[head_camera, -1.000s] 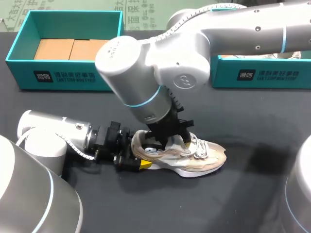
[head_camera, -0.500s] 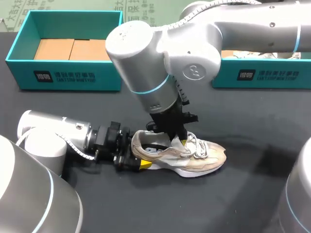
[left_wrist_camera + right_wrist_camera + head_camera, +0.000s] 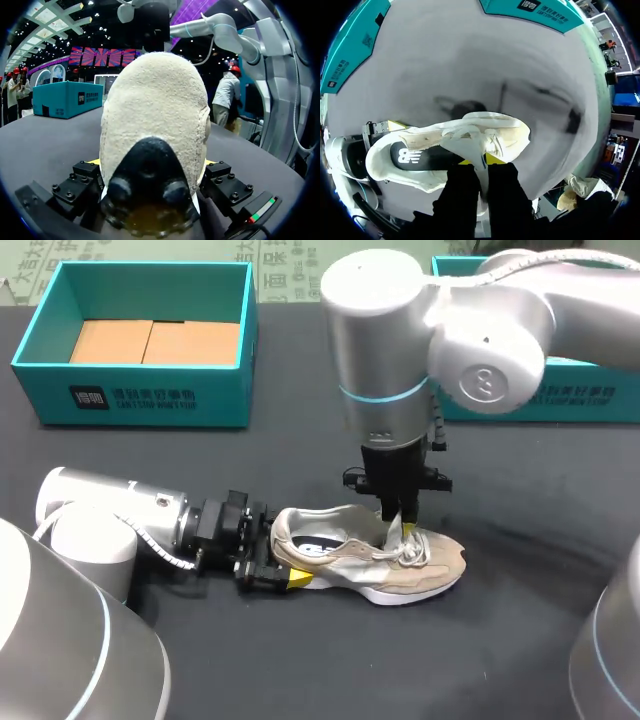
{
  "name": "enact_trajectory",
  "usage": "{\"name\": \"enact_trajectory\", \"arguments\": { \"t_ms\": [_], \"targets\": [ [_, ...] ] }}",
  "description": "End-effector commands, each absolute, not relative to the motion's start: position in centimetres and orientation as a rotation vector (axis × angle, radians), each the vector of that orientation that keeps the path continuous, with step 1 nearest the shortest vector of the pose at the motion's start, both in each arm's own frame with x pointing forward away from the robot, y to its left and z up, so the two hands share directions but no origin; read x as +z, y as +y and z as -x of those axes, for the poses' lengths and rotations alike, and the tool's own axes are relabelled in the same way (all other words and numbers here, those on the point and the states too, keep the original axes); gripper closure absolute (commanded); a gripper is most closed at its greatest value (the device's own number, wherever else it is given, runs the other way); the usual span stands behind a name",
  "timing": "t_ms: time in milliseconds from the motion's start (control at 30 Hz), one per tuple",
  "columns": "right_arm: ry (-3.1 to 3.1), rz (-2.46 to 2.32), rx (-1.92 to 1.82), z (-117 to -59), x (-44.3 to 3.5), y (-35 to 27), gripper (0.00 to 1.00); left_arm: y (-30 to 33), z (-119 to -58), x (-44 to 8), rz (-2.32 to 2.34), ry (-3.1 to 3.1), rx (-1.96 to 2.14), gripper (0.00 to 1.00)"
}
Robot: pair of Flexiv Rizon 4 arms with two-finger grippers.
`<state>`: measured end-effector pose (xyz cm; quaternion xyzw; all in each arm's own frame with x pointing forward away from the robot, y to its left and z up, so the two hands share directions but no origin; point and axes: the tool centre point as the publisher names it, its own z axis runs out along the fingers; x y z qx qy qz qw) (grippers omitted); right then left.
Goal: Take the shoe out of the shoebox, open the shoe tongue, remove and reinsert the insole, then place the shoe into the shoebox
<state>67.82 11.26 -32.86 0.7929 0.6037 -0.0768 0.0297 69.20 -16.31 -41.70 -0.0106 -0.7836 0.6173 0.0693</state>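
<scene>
Shoe (image 3: 372, 562) lies on worktop (image 3: 520, 640), toe toward 3 o'clock. Left tool (image 3: 290, 568) — arm level, entering from 9 o'clock — clamps the heel (image 3: 152, 125). Right tool (image 3: 397, 530), wrist vertical, pinches the tongue (image 3: 470, 144).

Table cover (image 3: 500, 640): black cloth, lying flat under the right gripper (image 3: 400, 532) and running out all round it.
Second teal box (image 3: 545, 395): there it stands, beyond that gripper and off to its right, well apart; just part of the front wall with its lettering and the back left corner show past the arm.
Cardboard sheets (image 3: 155, 340): two tan pieces, flat, side by side, far off to the gripper's left.
</scene>
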Motion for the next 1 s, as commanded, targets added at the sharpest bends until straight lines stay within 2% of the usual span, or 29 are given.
{"name": "enact_trajectory", "arguments": {
  "t_ms": [33,333,500,700,1000],
  "targets": [
    [1.588,-2.697,-0.062,-67.1,-32.8,10.4,1.0,-16.4,-69.0,-42.0,0.03,-2.361,1.858,1.0],
    [1.576,-2.693,-0.061,-66.9,-32.4,10.1,1.0,-16.4,-69.0,-42.0,0.03,-2.361,1.858,1.0],
    [1.638,-2.65,0.065,-66.5,-31.9,9.7,1.0,-16.4,-69.0,-42.0,0.03,-2.361,1.858,1.0],
    [1.791,-2.585,0.252,-66.2,-33.5,9.2,1.0,-16.4,-69.0,-42.0,0.03,-2.361,1.858,1.0],
    [1.842,-2.584,0.287,-66.0,-35.2,8.3,1.0,-16.4,-69.0,-42.0,0.03,-2.361,1.858,1.0]
  ]
}}
